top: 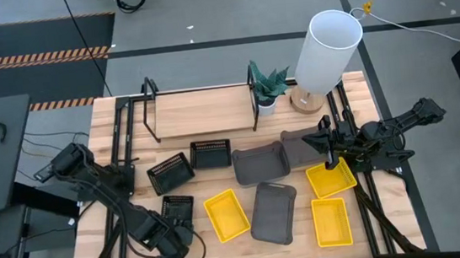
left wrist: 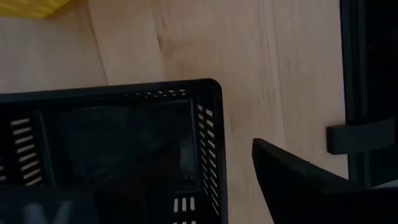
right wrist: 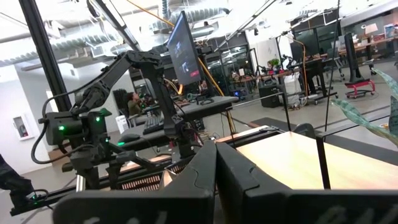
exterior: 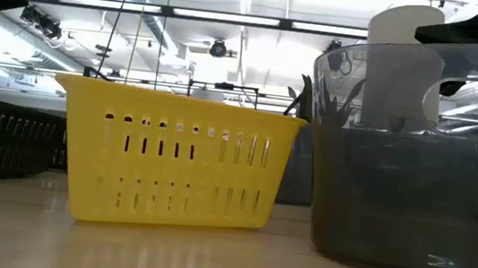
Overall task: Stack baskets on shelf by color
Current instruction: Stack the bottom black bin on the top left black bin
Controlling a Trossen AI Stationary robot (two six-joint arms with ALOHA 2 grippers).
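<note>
Nine baskets (top: pixel 225 213) before an empty shelf (top: pixel 203 111)

left gripper (top: pixel 172 255): fingertips too small and dark to read beside the black basket (top: pixel 177 211)
black basket (left wrist: pixel 112 152): cut off by the wrist view's edges
grey basket (exterior: pixel 416 163): cropped in low view

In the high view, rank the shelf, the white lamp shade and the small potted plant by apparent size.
1. Shelf, largest.
2. White lamp shade; it stands nearer the overhead camera, so it looks bigger than it is.
3. Potted plant, smallest.
</note>
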